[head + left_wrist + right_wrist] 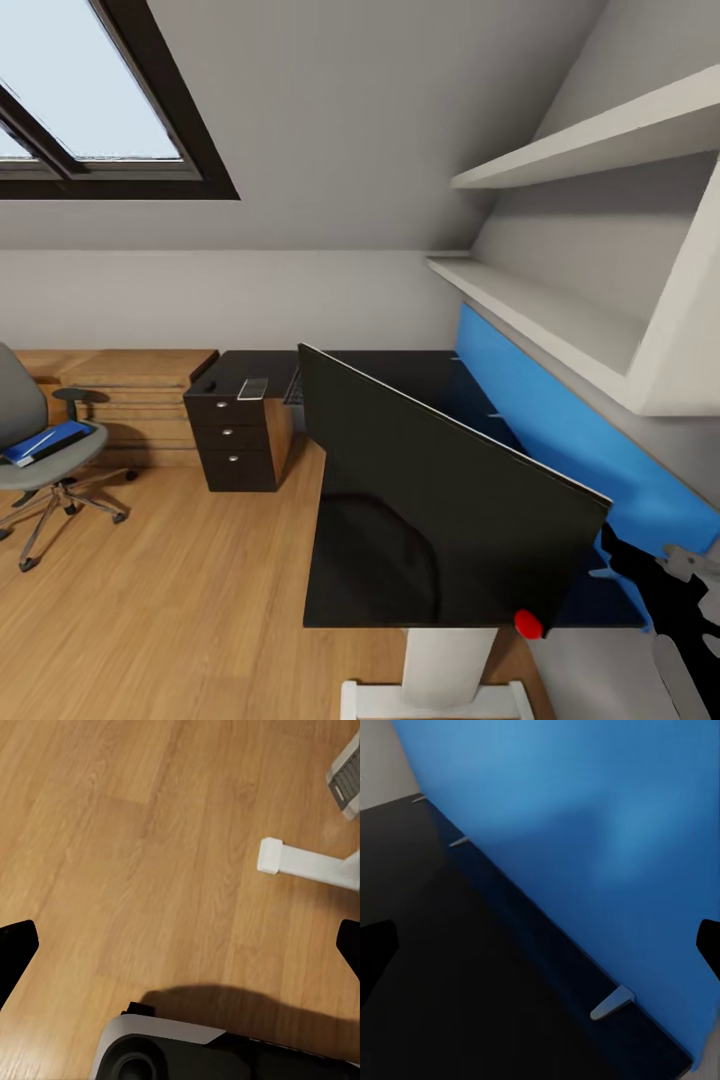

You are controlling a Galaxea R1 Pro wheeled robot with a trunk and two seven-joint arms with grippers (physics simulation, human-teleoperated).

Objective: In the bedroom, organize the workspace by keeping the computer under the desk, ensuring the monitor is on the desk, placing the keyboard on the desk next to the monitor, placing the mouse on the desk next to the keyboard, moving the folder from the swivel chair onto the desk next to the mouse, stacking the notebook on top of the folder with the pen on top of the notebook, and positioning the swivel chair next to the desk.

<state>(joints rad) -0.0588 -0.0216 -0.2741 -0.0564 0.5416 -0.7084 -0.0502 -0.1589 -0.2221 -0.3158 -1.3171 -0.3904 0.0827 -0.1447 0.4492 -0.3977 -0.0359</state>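
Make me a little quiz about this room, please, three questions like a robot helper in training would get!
1. True or false: the monitor stands on the black desk.
2. What lies on the seat of the swivel chair?
A. a blue folder
B. a red pillow
C. a white cup
3. Fill in the word: the panel along the desk's back edge is coloured ____.

Key
1. True; its black screen faces the chair's side of the room.
2. A, the blue folder, with something darker lying on it, too small to name.
3. Blue.
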